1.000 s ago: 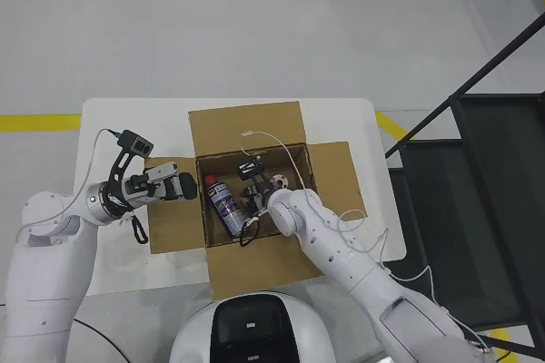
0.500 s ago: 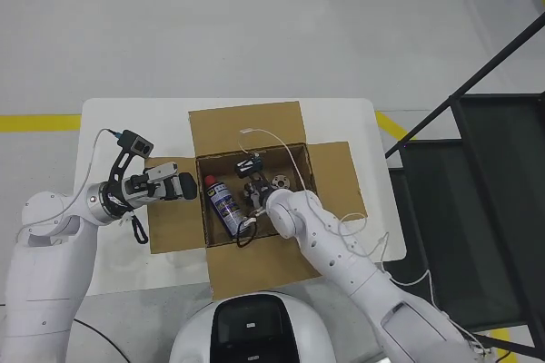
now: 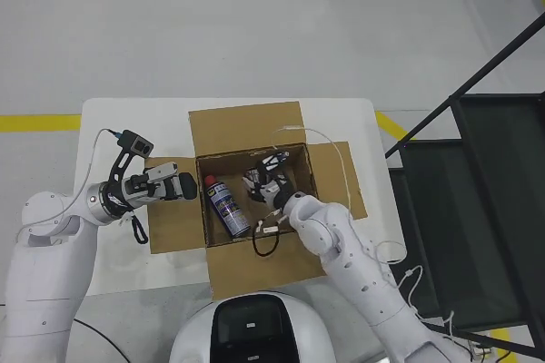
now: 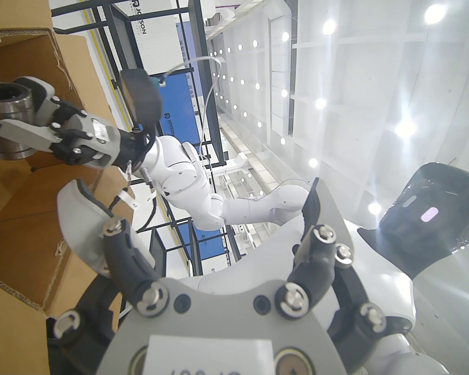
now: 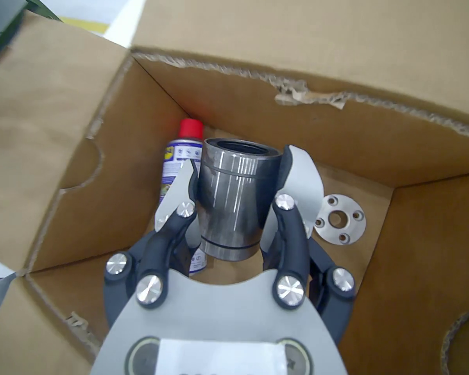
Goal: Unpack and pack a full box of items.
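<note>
My right hand (image 5: pixel 240 169) is clenched on the steel bushing (image 5: pixel 234 200), one pad on each side of its barrel, between the two grooves that ring it. I hold it inside the mouth of the cardboard box (image 5: pixel 258 111), clear of the floor as far as I can judge. It looks thick-walled and polished, so I expect it to be heavy for its bulk, rigid and slippery. A hold across the middle, as now, should keep it from tipping, and a firm squeeze will not harm it.

Below it the spray can (image 5: pixel 181 150) lies on its side toward the box's left wall. It is probably light, thin-skinned and apt to roll, so best taken across the body. On the other side the round steel flange (image 5: pixel 339 219) lies flat on the box floor, and I would have to catch it by its edge.

Farther off, my left hand (image 4: pixel 193 197) is released and empty, over the box's left flap above the worktop (image 3: pixel 118 118).
</note>
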Available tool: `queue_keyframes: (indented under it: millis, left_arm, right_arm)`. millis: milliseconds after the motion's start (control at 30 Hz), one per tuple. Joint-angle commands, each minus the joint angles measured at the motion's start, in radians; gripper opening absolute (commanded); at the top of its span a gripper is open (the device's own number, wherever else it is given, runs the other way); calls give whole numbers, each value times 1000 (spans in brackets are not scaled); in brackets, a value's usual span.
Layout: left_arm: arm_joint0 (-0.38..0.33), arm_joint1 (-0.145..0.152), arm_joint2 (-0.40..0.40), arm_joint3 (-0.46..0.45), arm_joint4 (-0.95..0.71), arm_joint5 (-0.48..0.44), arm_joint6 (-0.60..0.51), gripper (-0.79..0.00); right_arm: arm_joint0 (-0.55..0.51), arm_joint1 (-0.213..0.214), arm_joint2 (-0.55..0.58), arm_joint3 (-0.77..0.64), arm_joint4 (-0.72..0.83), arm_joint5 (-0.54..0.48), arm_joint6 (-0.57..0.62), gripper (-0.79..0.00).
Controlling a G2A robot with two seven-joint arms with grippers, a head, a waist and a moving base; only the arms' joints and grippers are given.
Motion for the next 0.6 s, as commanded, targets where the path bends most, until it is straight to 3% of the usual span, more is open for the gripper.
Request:
queue_keyframes:
  millis: [0,300,567]
  left_arm:
    - [0,0,0,0,0,0,0,0]
    - [0,0,0,0,0,0,0,0]
    - [0,0,0,0,0,0,0,0]
  right_arm:
    - [-36,8,34,-23,24,-68,-69,-785]
    - [-114,32,113,-45,54,-245,-251,-785]
    - [-114,32,113,-45,54,-245,-251,-785]
